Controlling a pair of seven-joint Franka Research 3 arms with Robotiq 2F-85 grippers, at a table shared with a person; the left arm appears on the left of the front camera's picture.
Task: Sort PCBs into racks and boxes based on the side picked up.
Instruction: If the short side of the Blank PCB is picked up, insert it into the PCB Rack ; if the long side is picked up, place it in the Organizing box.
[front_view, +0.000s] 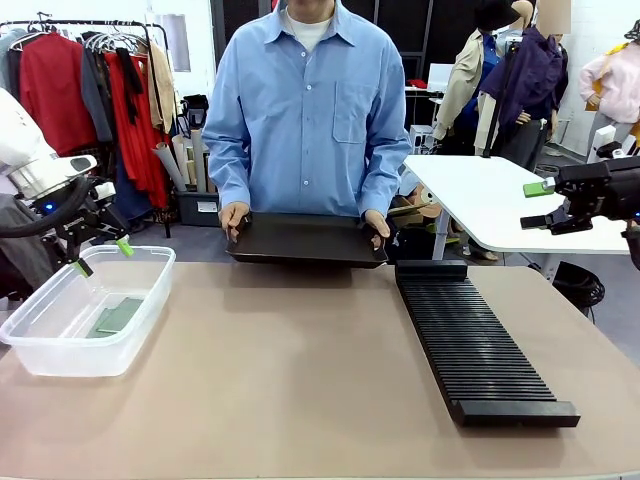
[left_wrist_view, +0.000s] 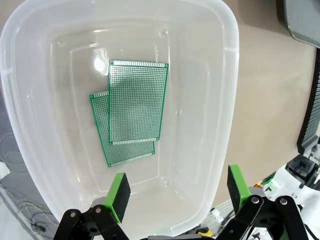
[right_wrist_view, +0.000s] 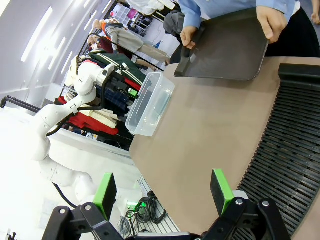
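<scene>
You've got two circuit boards (left_wrist_view: 137, 102) in view | one clear tub (front_view: 60, 350) | one black slotted rack (front_view: 475, 345) | one black tray (front_view: 305, 240) | two grippers, left (front_view: 100, 257) and right (front_view: 540, 205)

Clear plastic box (front_view: 88, 312) at the tabletop's left edge, upright, open-topped. Two green PCBs (left_wrist_view: 131, 120) lie flat on its floor, overlapping: the upper one (left_wrist_view: 138, 101) squarer to the walls, the lower one (left_wrist_view: 116, 142) skewed beneath it. Long black slotted rack (front_view: 476, 345) on the right, running near to far, slots empty.
</scene>
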